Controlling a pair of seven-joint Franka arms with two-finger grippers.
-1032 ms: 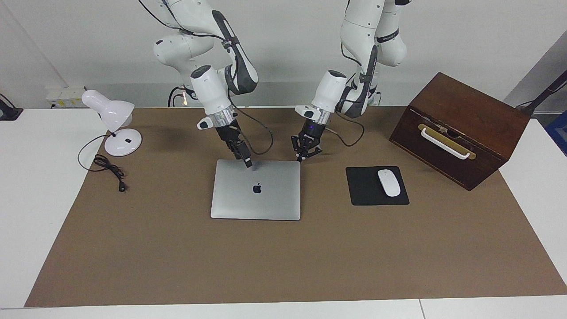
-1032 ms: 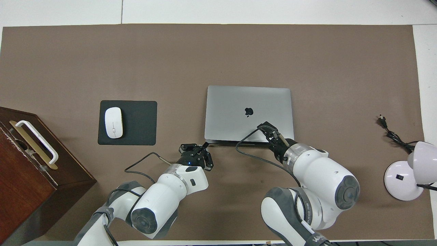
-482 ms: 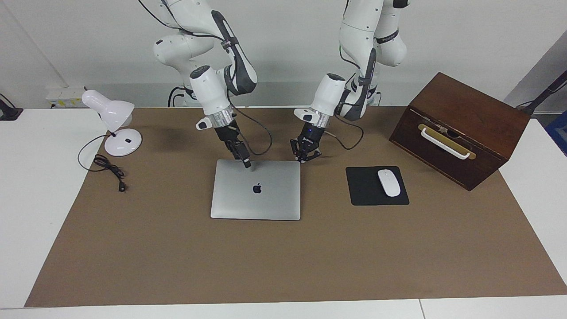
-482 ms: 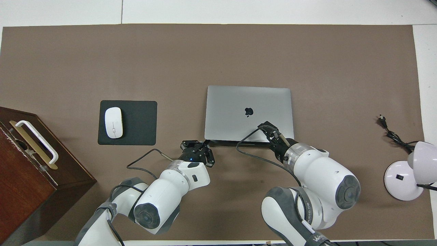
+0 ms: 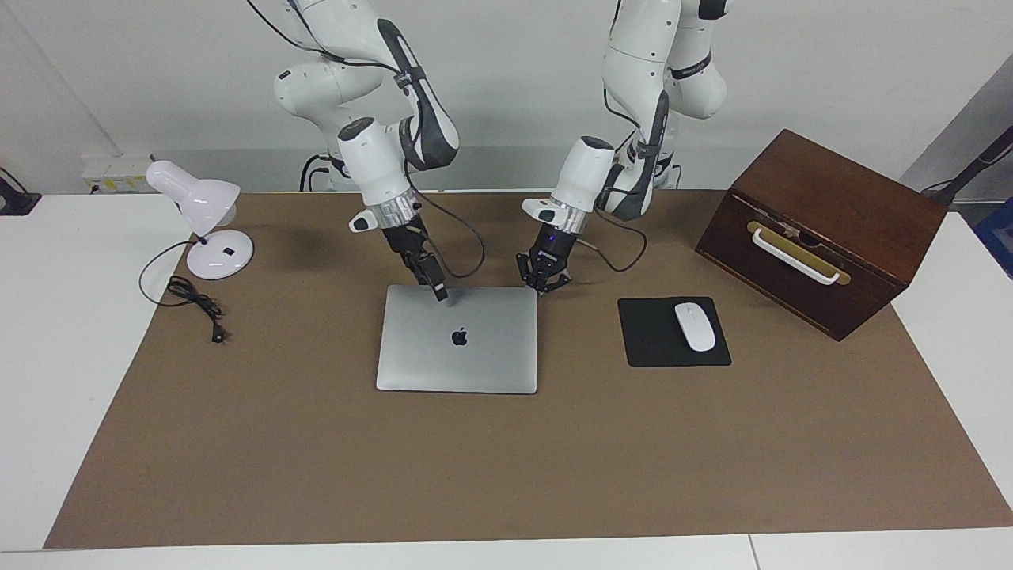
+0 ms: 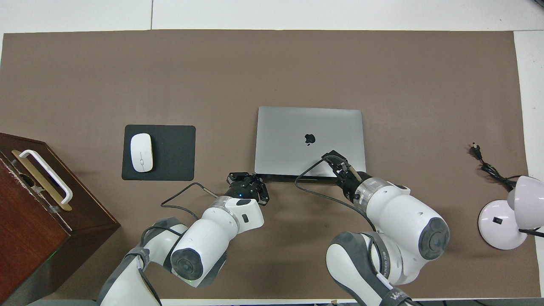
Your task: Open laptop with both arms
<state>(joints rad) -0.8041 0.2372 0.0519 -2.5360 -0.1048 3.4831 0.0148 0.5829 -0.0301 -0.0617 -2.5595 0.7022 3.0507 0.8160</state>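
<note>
Silver metal, the laptop point(image 5: 457, 339) lies partly open on the brown mat in the middle of the tabletop point(image 5: 47, 332). It looks stiff, thin and smooth, so likely slippery; the lid edge nearest the robots seems the place to lift, with the base pressed down. The left arm's fingers point(image 5: 543, 286), closed on nothing, sit at the laptop's corner nearest that arm. The right arm's fingers point(image 5: 441, 293) are over the lid near the same edge; open or closed, I cannot tell. A wooden box point(image 5: 823, 229) stands closed, contents hidden.

One laptop point(image 5: 457, 339), one mouse point(image 5: 694, 326), one mouse pad point(image 5: 657, 348), one lamp point(image 5: 202, 222), one wooden box point(image 5: 823, 229), two arms point(image 5: 372, 158).
</note>
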